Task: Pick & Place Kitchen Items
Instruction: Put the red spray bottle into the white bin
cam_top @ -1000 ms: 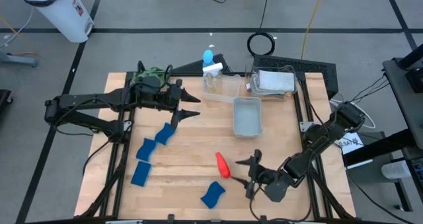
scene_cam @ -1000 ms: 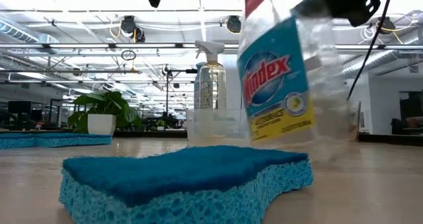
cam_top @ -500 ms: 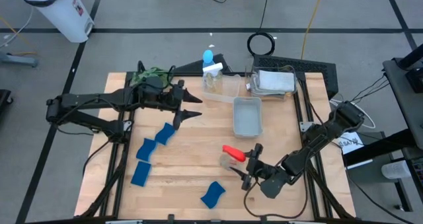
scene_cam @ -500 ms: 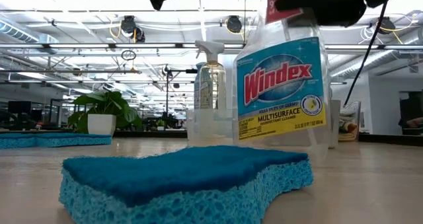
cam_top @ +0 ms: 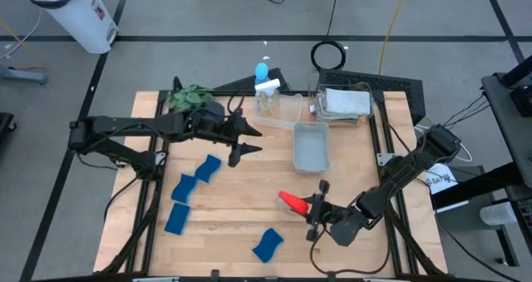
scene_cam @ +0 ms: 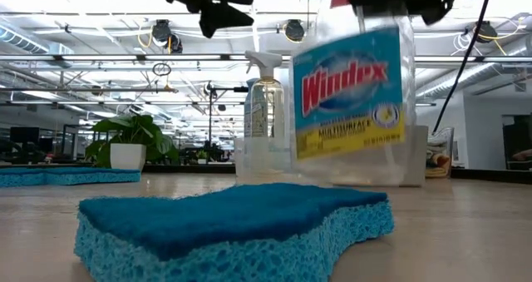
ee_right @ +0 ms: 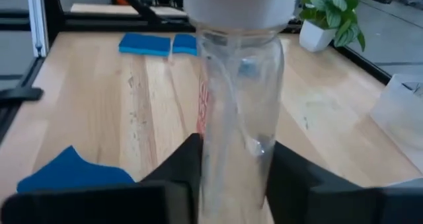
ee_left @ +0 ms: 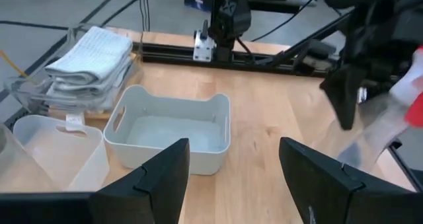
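The right gripper [cam_top: 317, 209] reaches low over the bench's [cam_top: 233, 207] near side, clamped on a clear red-topped bottle [cam_top: 291, 202]. The left gripper [cam_top: 247, 141] hovers mid-bench, fingers apart, holding nothing. Four wavy blue sponges [cam_top: 208, 167] lie on the wood; one empty white bin [cam_top: 311, 145] sits toward the back.

A clear spray bottle [cam_top: 293, 204] with a red top stands at lower centre-right of the high view, clamped in the right end effector [cam_top: 317, 210]. Three wavy blue sponges [cam_top: 268, 244] lie at the left, a fourth at lower centre. A blue-topped bottle [cam_top: 261, 70] stands upper centre; folded grey cloths [cam_top: 345, 102] lie upper right.
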Available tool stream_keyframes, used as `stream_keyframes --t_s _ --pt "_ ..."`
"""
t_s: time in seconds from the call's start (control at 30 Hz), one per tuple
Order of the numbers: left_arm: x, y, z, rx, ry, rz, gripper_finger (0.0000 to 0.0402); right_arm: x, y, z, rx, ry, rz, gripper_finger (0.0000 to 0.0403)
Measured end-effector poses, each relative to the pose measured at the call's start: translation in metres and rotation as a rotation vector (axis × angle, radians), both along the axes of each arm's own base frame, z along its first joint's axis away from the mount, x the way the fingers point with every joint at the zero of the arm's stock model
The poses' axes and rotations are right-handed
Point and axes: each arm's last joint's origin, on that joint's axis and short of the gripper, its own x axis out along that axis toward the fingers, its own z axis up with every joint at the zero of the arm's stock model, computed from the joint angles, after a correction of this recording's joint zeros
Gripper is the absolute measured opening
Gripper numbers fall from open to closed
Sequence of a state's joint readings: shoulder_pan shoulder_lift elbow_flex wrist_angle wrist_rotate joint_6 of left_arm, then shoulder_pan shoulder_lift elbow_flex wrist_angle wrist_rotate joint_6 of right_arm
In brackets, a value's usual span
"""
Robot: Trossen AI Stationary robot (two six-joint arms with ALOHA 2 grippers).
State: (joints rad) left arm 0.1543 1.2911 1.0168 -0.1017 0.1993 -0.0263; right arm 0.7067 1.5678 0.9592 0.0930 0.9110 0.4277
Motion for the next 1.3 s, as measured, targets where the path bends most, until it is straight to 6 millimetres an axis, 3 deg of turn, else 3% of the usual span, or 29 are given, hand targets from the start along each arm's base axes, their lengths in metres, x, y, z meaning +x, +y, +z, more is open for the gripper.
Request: stream_keyframes --t_s 0.13,0.33,0.53,0.77,0.93,1.3 --pt "0.002 0.001 -0.003 0.002 0.01 0.0 0.0239 -0.003 -0.005 0.014 -0.024 -0.023 0.012 0.007" --pt "0.002 0.001 -0.003 0.003 0.008 0.0 0.0239 -0.008 -0.026 0.047 -0.067 -0.089 -0.031 0.0077" --pt "0.002 0.001 -0.003 0.002 0.008 0.0 0.0239 -0.015 -0.06 0.079 -0.169 -0.145 -0.169 0.0085" --pt "0.002 0.001 -0.003 0.002 0.009 -0.001 0.0239 -0.019 -0.113 0.109 -0.216 -0.18 -0.32 0.0086" --pt "0.002 0.001 -0.003 0.002 0.009 0.0 0.0239 -0.016 -0.152 0.116 -0.267 -0.157 -0.451 0.0086" --pt "0.002 0.001 -0.003 0.001 0.009 0.0 0.0239 0.002 -0.245 0.103 -0.194 -0.115 -0.446 0.0086"
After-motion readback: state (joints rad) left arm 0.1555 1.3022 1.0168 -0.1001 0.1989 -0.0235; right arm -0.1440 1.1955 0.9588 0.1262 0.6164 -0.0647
